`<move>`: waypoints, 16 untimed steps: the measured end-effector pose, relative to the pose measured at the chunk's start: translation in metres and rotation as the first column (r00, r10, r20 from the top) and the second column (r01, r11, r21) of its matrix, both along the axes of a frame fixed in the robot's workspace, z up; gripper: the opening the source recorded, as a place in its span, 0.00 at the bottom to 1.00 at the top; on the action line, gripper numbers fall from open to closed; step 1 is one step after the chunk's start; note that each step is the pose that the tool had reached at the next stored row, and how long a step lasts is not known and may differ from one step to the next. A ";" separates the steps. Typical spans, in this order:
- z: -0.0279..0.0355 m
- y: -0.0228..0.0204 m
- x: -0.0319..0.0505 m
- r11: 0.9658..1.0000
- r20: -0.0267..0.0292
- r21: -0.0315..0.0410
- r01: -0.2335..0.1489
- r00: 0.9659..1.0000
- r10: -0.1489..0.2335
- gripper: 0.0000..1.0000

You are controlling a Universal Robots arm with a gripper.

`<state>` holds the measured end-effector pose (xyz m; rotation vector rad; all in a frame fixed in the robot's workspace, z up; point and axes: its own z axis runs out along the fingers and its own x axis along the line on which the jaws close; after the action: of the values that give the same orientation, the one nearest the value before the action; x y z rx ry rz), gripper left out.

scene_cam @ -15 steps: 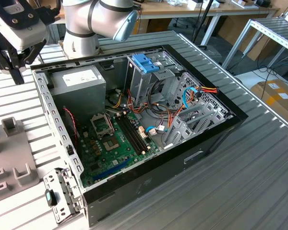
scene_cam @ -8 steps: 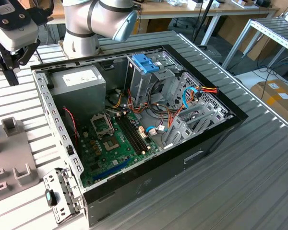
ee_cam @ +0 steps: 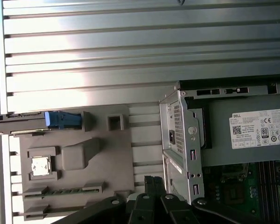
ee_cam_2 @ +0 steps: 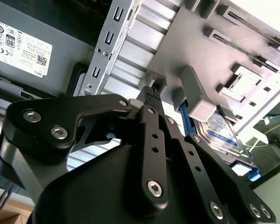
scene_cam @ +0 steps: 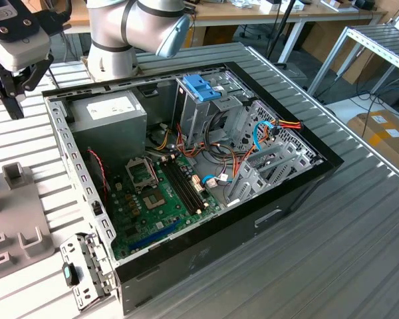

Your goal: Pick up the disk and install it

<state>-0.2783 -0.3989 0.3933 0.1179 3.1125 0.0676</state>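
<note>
The disk point(ee_cam_2: 227, 138), a dark drive with a silvery label in a bright blue carrier, stands on edge in a slot of the grey fixture plate point(ee_cam_2: 196, 42). In the first wrist view the disk point(ee_cam: 60, 120) shows edge-on, with its blue rail beside the plate point(ee_cam: 116, 154). My gripper point(scene_cam: 13, 106) hangs above the ribbed table at the exterior view's upper left, just outside the computer case's corner. In both wrist views its fingertips point(ee_cam: 153, 181) are pressed together with nothing between them. The gripper point(ee_cam_2: 151, 93) is apart from the disk and touches nothing.
The open computer case point(scene_cam: 299, 193) fills the table's middle, with the motherboard point(scene_cam: 159, 199), the grey power supply point(scene_cam: 110, 116) and an upright metal cage topped by a blue handle point(scene_cam: 203, 86). The arm's base point(scene_cam: 113, 53) stands behind it. The fixture plate point(scene_cam: 13, 219) lies at the exterior view's left.
</note>
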 end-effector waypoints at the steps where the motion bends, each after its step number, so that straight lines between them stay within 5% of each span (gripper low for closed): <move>1: 0.0000 0.0000 -0.0004 1.000 0.000 0.000 0.000 1.000 0.000 0.11; 16: 0.0000 0.0000 -0.0055 1.000 0.000 0.000 0.000 1.000 0.000 0.11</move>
<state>-0.2838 -0.3989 0.3933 0.1179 3.1125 0.0676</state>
